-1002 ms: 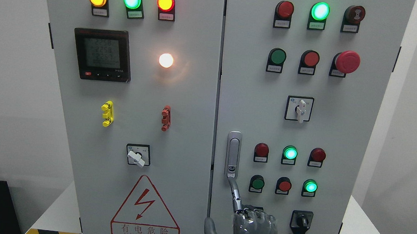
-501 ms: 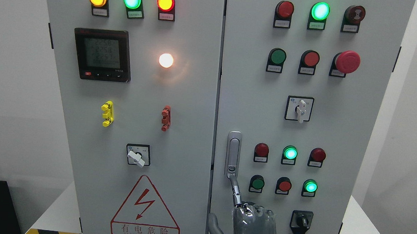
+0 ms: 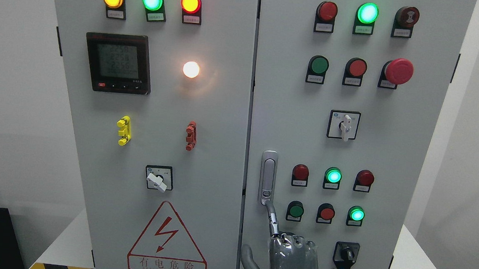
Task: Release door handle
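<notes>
The silver door handle stands upright at the left edge of the right cabinet door. My right hand comes up from the bottom edge just below it, seen from the back. Its index finger is stretched up, and the tip touches the handle's lower end. The thumb sticks out to the left. The other fingers are bent at the knuckles and nothing is gripped. The handle lies flat in its plate and both doors look closed. My left arm does not show.
The right door carries red and green lamps and push buttons, a red mushroom stop button, a white selector switch and a black selector. The left door has a meter, lamps and a warning triangle. White walls stand on both sides.
My right hand has shifted slightly and its index fingertip is still on the handle's lower end. The doors and the handle have not moved.
</notes>
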You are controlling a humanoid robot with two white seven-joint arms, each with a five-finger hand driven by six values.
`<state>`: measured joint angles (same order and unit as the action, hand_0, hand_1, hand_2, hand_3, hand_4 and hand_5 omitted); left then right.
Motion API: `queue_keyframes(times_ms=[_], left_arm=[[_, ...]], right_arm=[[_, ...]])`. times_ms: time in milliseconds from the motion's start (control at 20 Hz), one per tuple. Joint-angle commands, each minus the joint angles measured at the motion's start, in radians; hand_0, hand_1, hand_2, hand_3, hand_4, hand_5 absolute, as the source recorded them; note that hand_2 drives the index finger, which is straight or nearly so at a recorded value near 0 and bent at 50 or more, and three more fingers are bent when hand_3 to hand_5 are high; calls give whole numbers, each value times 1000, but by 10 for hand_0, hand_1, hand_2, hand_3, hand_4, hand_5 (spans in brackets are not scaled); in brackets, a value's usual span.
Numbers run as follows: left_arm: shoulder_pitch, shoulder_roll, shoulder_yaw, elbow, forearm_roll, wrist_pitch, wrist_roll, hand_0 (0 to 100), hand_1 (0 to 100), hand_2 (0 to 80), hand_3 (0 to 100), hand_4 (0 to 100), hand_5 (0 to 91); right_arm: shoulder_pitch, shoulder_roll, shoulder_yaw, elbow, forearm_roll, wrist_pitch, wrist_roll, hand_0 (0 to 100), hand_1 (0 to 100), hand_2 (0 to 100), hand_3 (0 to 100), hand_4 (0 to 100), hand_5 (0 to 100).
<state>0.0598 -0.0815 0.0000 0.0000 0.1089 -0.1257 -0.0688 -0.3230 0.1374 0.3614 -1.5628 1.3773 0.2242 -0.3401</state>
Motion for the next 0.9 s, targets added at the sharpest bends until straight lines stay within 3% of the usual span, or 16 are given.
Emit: queue_keyframes(times_ms=[0,852], left_arm=[[0,0,-12,-15,0,0,0,120,389,0,0,0,0],[0,0,-12,-15,0,0,0,120,389,0,0,0,0]], right_arm=[[-2,1,-7,18,0,-2,1,335,410,33,1000,1000,997],[-1,2,-2,18,0,-2,6,338,406,41,1000,1000,997]])
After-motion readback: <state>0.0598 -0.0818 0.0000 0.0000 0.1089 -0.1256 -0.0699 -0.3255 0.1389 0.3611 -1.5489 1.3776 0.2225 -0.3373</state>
